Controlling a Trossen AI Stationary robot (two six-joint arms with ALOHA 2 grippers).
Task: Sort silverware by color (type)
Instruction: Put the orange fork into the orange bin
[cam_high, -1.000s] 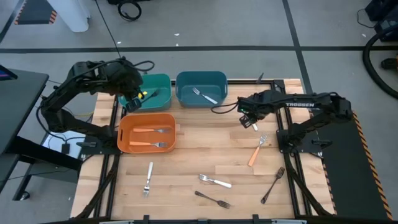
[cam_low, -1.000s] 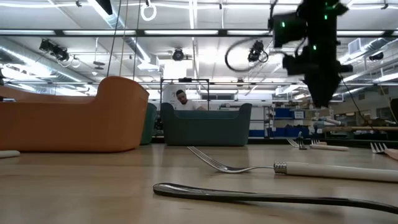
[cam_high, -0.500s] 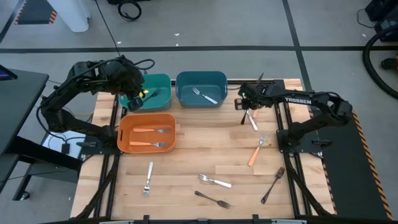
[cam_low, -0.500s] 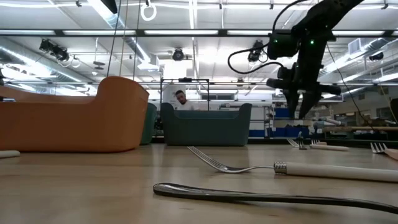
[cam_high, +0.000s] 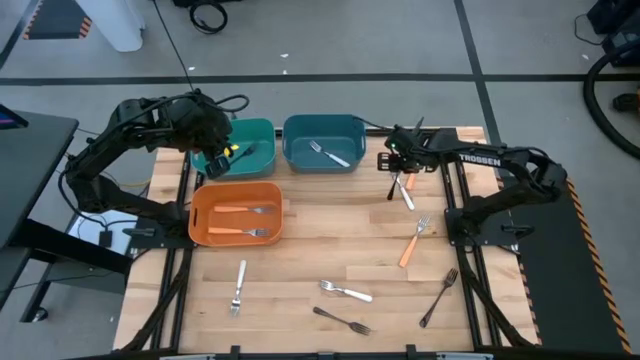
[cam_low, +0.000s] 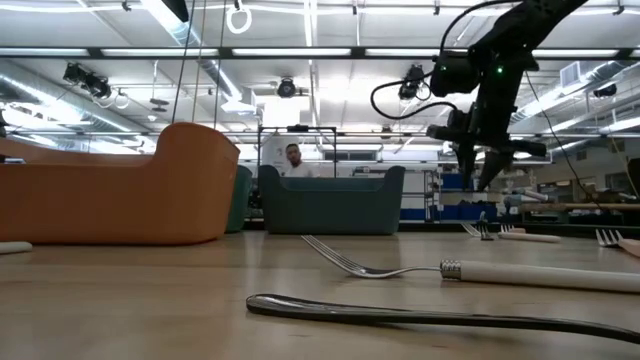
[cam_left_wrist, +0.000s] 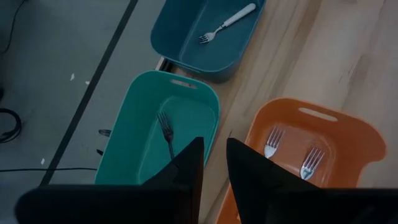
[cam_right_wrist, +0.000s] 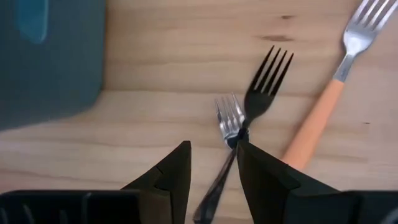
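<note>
Beside blue bin (cam_high: 323, 141), right fingers (cam_high: 399, 165) shifted closer, open above dark fork (cam_high: 404, 192).

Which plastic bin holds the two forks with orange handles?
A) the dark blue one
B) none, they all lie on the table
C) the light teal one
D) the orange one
D: in the high view, two orange-handled forks lie in the orange plastic bin, while the other two bins each hold one fork of another kind.

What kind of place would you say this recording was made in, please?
Most likely a robotics lab or workshop in a large open hall. The low view shows a high ceiling with strip lights and shelving far behind, and the high view a wooden table on a grey concrete floor.
</note>
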